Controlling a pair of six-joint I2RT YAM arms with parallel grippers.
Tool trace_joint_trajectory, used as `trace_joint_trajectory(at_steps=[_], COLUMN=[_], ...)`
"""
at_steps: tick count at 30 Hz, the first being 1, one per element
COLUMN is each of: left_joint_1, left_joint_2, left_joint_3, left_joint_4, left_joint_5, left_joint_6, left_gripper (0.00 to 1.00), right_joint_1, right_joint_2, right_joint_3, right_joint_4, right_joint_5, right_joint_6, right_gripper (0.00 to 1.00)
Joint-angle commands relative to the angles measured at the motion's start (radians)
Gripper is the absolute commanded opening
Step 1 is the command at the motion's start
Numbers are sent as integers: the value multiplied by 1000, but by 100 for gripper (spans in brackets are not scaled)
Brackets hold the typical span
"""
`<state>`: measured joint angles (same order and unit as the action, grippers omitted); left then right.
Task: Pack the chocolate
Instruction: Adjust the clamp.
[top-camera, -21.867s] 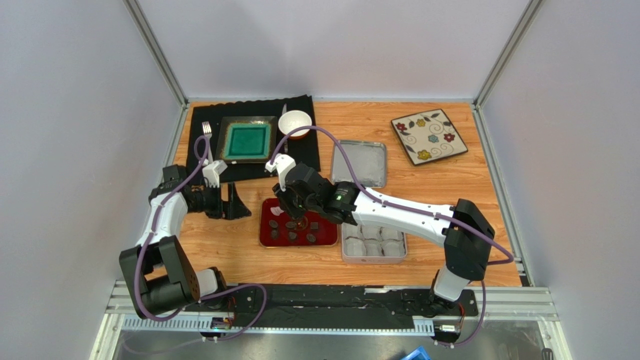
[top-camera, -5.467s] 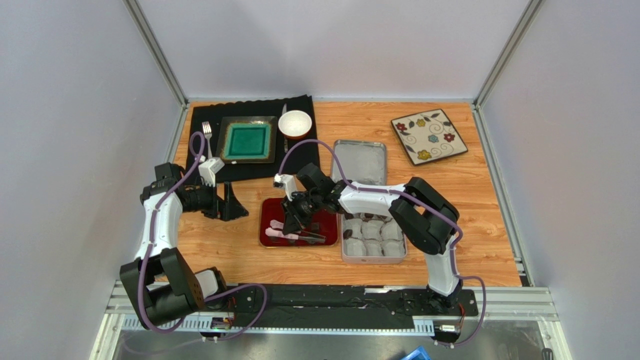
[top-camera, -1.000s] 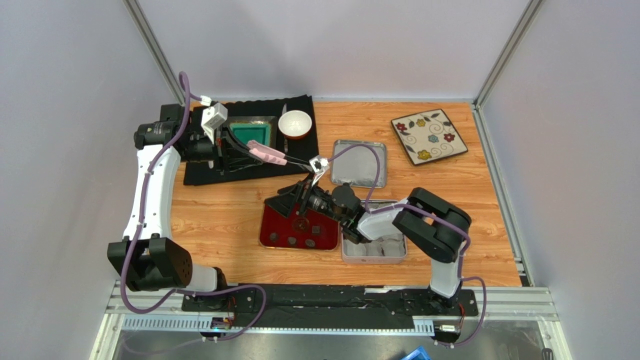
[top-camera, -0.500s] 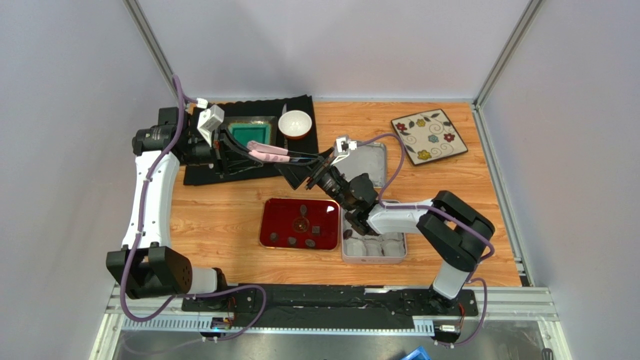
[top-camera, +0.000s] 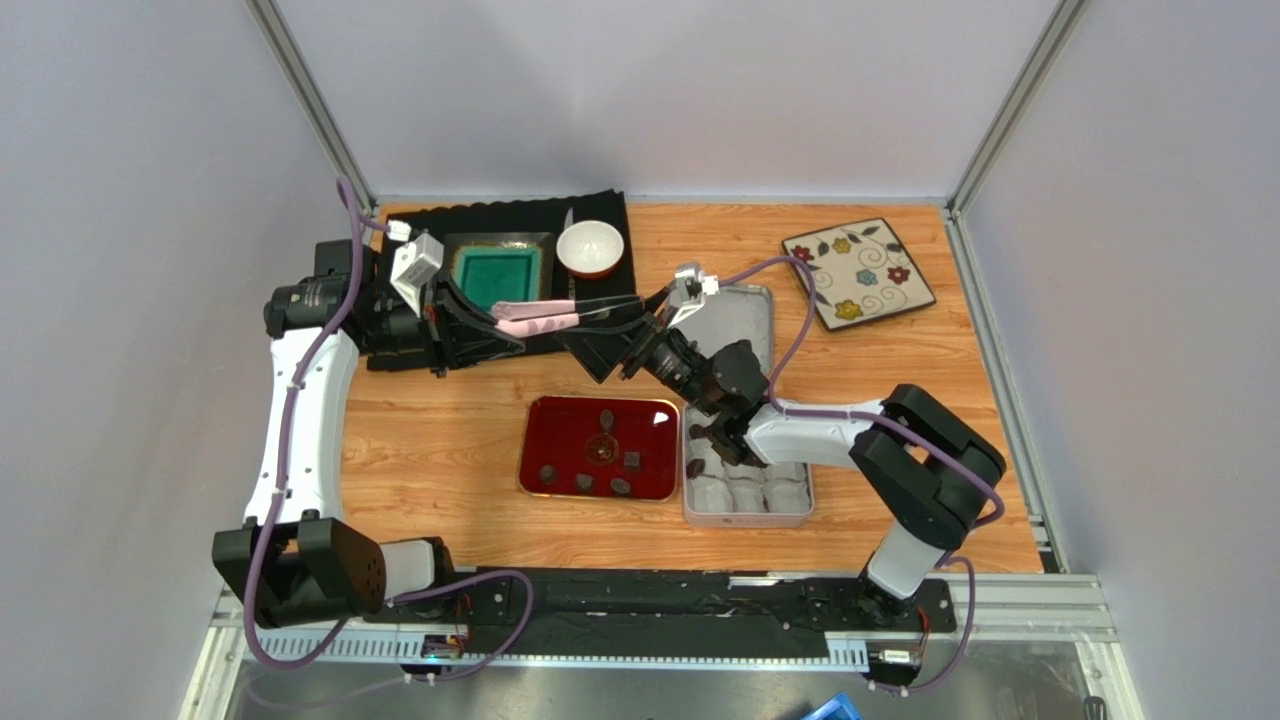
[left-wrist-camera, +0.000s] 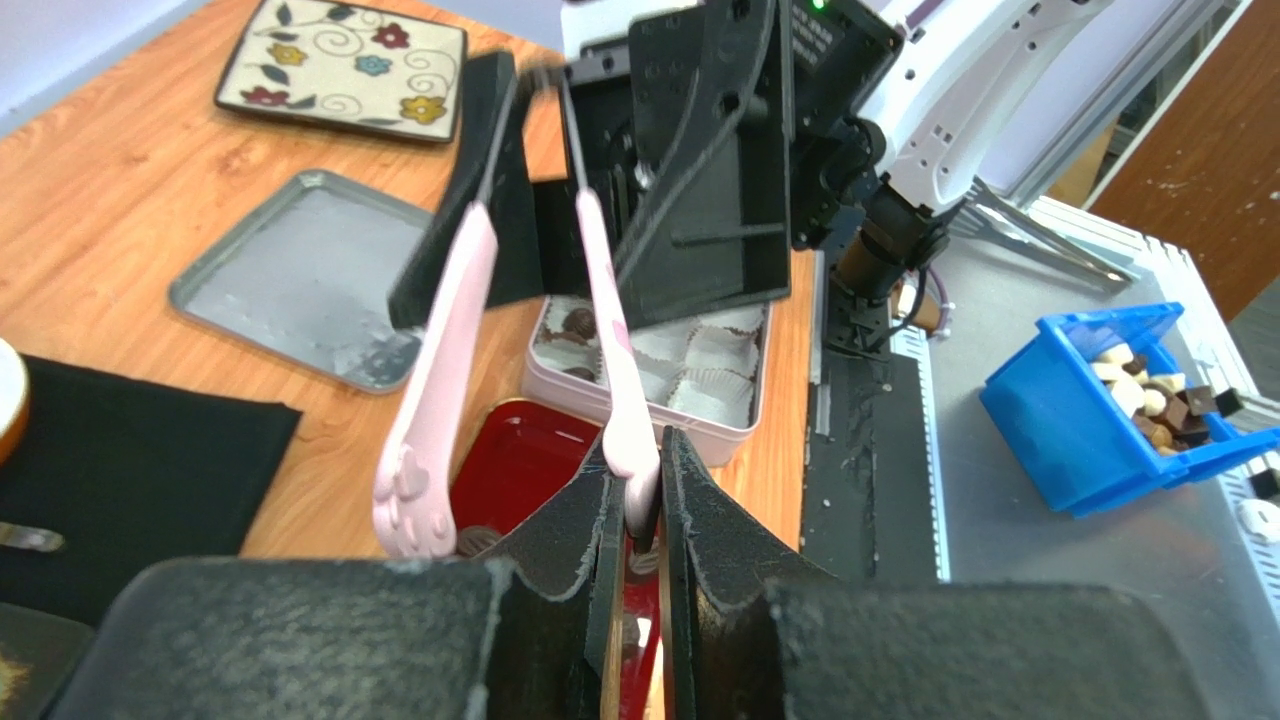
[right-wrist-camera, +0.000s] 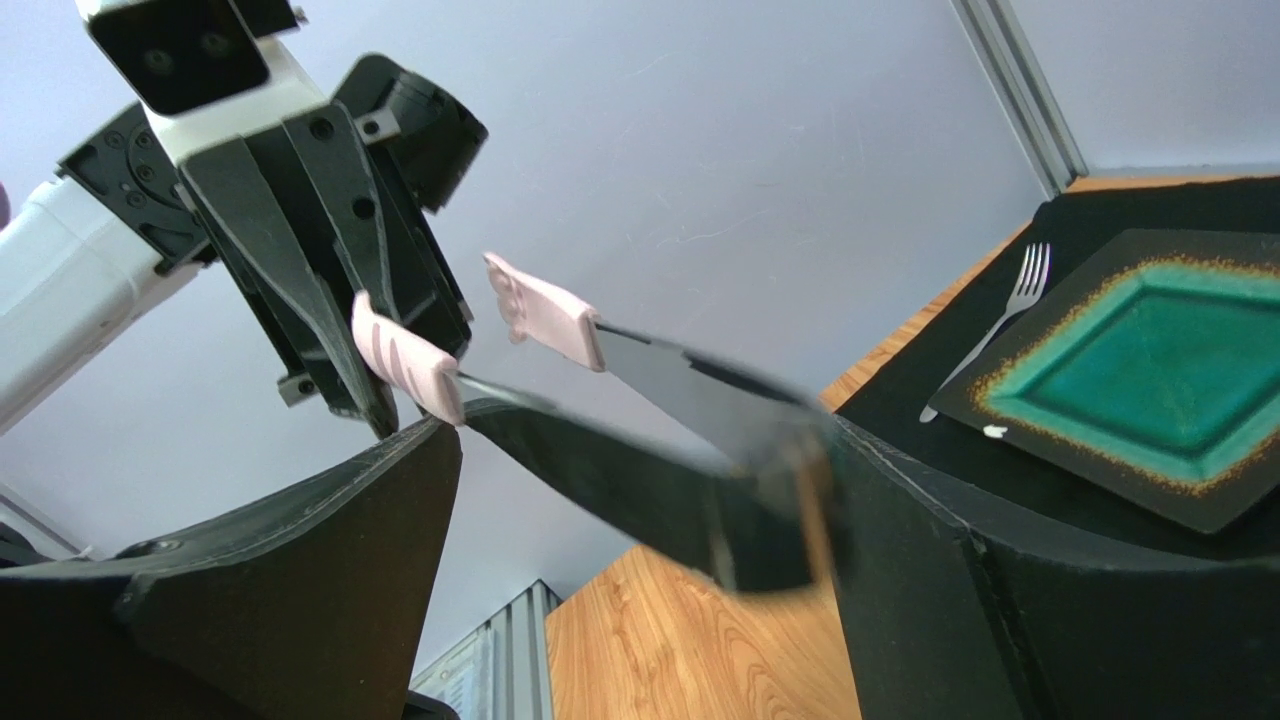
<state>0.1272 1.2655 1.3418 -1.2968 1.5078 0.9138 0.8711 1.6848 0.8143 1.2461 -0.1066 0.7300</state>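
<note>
Several small dark pieces of chocolate (top-camera: 604, 447) lie on the red tray (top-camera: 564, 435), and two more sit in the left cups of the tin (top-camera: 747, 515). My left gripper (top-camera: 489, 323) (left-wrist-camera: 639, 518) is shut on one arm of the pink-handled tongs (top-camera: 537, 314) (left-wrist-camera: 436, 398), holding them level above the table with the tips pointing right. My right gripper (top-camera: 628, 333) (right-wrist-camera: 646, 555) is raised and open, its fingers (left-wrist-camera: 721, 165) on either side of the tongs' black tips. The tips look blurred in the right wrist view.
The tin's lid (top-camera: 721, 323) lies behind the tin, with a floral plate (top-camera: 858, 273) at the back right. A green plate (top-camera: 496, 278), a white bowl (top-camera: 591, 248) and a fork (right-wrist-camera: 1004, 315) sit on a black mat at the back left. A blue bin (left-wrist-camera: 1120, 398) stands off the table.
My right gripper has risen from the red tray to the tongs' tips and its jaws have opened wide. The left arm has closed its gripper on the tongs and lifted them.
</note>
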Motion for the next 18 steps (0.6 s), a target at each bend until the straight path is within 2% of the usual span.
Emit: trace_joint_trajectory(at_steps=[1, 9, 15, 18], left_joint_1=[-6, -6, -6, -6], left_joint_2=[-35, -40, -43, -44], left_joint_3=[-52, -105, -101, -99], left_joint_4=[-185, -185, -183, -182], left_joint_5=[259, 259, 259, 258], left_joint_6=[0, 11, 8, 2], left_gripper=[6, 6, 6, 6], right_joint_1=[-47, -54, -53, -55], right_joint_2=[-86, -103, -88, -82], right_joint_3=[59, 97, 135, 154], right_joint_4=[265, 265, 265, 266], right_joint_5=[51, -7, -148, -289], right_joint_6=[-17, 8, 72, 106], right_gripper=[89, 87, 83, 82])
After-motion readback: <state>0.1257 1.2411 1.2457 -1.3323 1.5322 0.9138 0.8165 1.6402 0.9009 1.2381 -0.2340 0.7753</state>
